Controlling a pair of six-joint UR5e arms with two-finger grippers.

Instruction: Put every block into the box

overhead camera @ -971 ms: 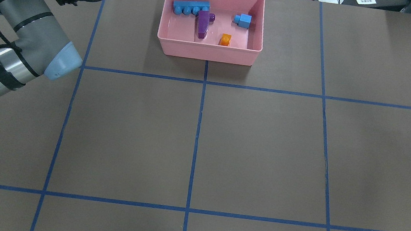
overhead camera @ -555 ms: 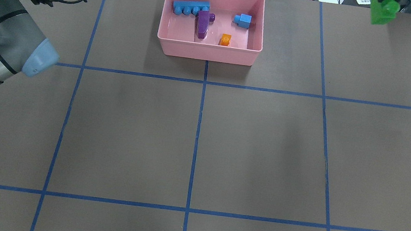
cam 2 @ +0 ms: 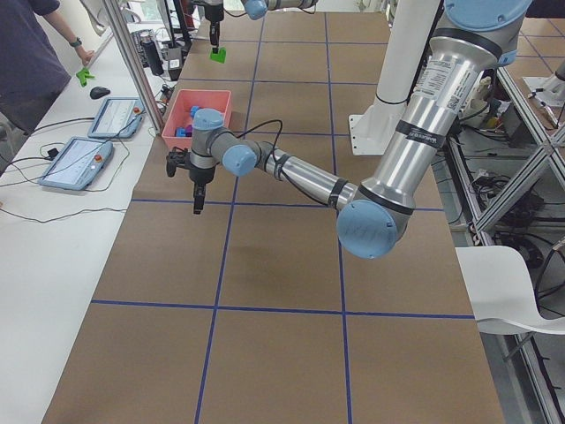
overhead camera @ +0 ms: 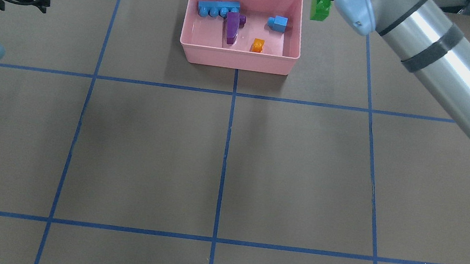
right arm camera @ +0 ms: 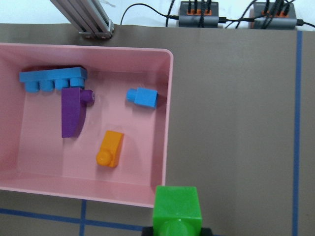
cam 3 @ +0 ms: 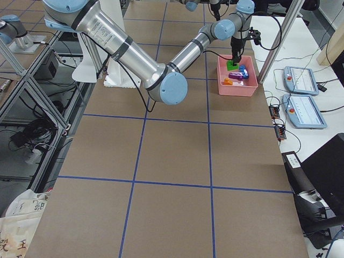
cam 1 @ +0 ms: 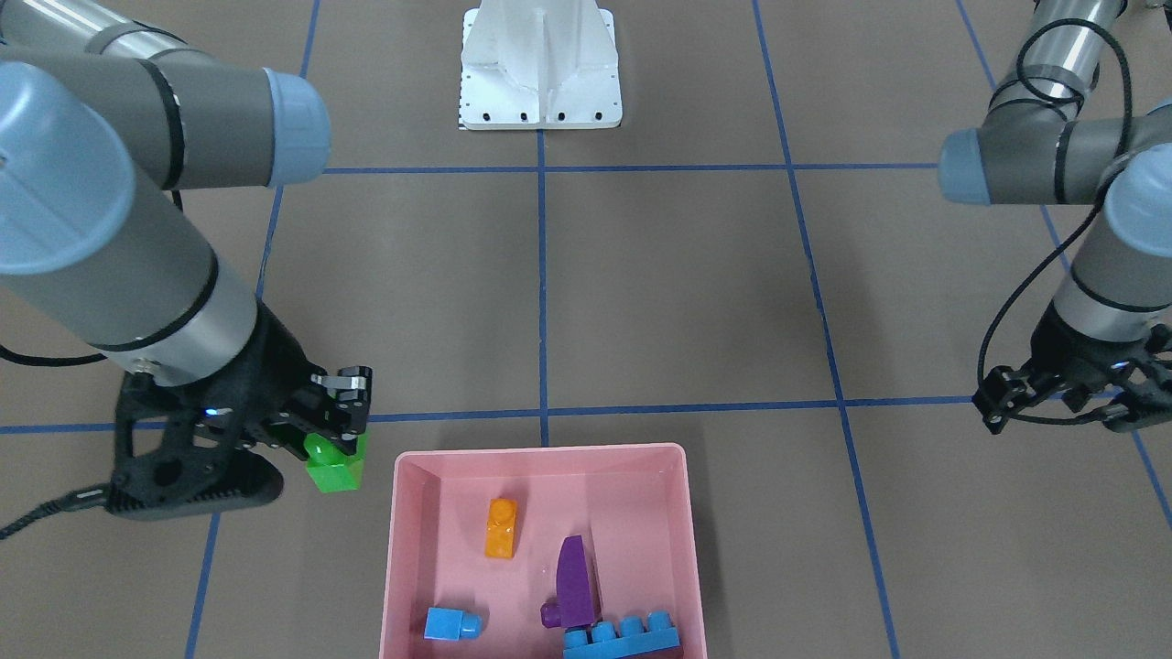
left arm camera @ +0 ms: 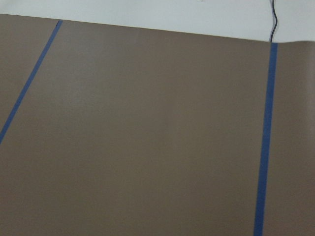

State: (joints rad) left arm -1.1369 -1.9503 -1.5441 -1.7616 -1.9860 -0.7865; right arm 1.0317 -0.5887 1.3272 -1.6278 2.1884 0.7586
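Carrying the green two-stud block (right arm camera: 177, 205) in the right gripper (cam 1: 341, 437), clamped on it and lifted clear of the table (overhead camera: 302, 167). Not over the box (right arm camera: 169, 123) yet: hanging just outside its right wall, near the robot-side corner by the front-facing view. From overhead, long side roughly along that wall, so probably no need to turn it.

Next out, lying on the box floor: the orange block (right arm camera: 110, 148) closest to the carried one, then the purple sloped block (right arm camera: 73, 112) and the small blue cube (right arm camera: 142, 97). Against the far wall, the long blue four-stud block (right arm camera: 51, 78), just beside or touching the purple one's end. Bare floor between orange and cube, toward the right wall.

Judged from this: last of five, four already in. Box to the robot's left of the held block, so a short sideways carry leftward over the rim, then letting go above that bare patch. Worth watching the rim — easy to clip on a low pass.

Farthest off, the left gripper (cam 1: 1067, 403), well apart on the box's other side, nothing visible in it — spread open. Right arm plainly the nearer.
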